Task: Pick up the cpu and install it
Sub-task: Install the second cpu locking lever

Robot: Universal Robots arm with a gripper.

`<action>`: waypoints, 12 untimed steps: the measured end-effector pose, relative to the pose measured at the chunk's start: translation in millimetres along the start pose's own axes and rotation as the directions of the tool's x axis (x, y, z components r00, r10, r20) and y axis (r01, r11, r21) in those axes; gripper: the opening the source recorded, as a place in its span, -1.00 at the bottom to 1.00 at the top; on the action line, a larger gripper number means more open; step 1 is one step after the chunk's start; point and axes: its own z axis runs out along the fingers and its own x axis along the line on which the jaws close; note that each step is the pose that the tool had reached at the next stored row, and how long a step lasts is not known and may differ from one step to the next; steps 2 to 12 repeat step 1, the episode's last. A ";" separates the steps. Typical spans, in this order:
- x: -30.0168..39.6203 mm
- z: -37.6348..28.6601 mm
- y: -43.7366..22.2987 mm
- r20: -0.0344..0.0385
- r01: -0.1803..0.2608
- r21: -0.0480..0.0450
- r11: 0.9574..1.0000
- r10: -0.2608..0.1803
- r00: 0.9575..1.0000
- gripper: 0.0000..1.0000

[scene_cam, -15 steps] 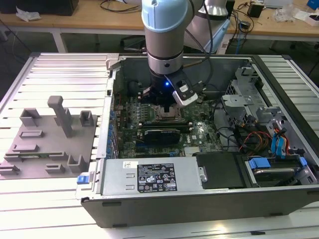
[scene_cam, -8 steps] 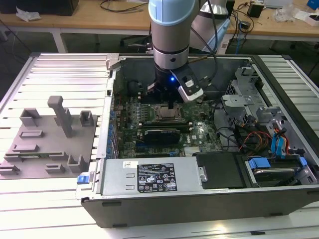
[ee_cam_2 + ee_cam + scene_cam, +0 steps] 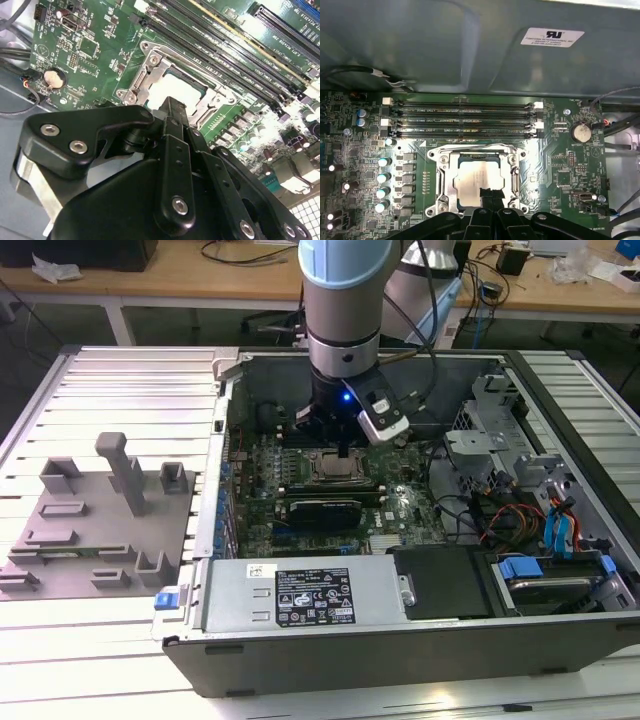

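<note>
The cpu (image 3: 476,176), a pale silver square, lies flat inside the metal-framed socket (image 3: 438,180) on the green motherboard; it is also seen in the second wrist view (image 3: 172,86) and in the exterior view (image 3: 334,468). My gripper (image 3: 490,194) hangs right over the cpu's edge, its black fingers drawn together into one narrow tip with nothing between them. In the second wrist view the gripper (image 3: 173,107) covers the near part of the cpu. Whether the tip touches the chip I cannot tell. In the exterior view the gripper (image 3: 344,447) sits just above the socket.
Memory slots (image 3: 462,120) run beside the socket, with capacitors (image 3: 383,177) on another side. The open computer case (image 3: 400,640) has a power supply (image 3: 310,598) at its front, and cables and drive bays at the exterior view's right. A grey tray (image 3: 95,525) with blocks and posts stands outside.
</note>
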 end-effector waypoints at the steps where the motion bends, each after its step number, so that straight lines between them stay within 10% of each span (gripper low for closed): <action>1: 0.0 0.0 0.0 0.000 0.000 0.000 1.000 0.000 1.000 -0.79; 12: 0.0 0.0 0.0 0.000 0.000 0.000 1.000 0.000 1.000 -0.79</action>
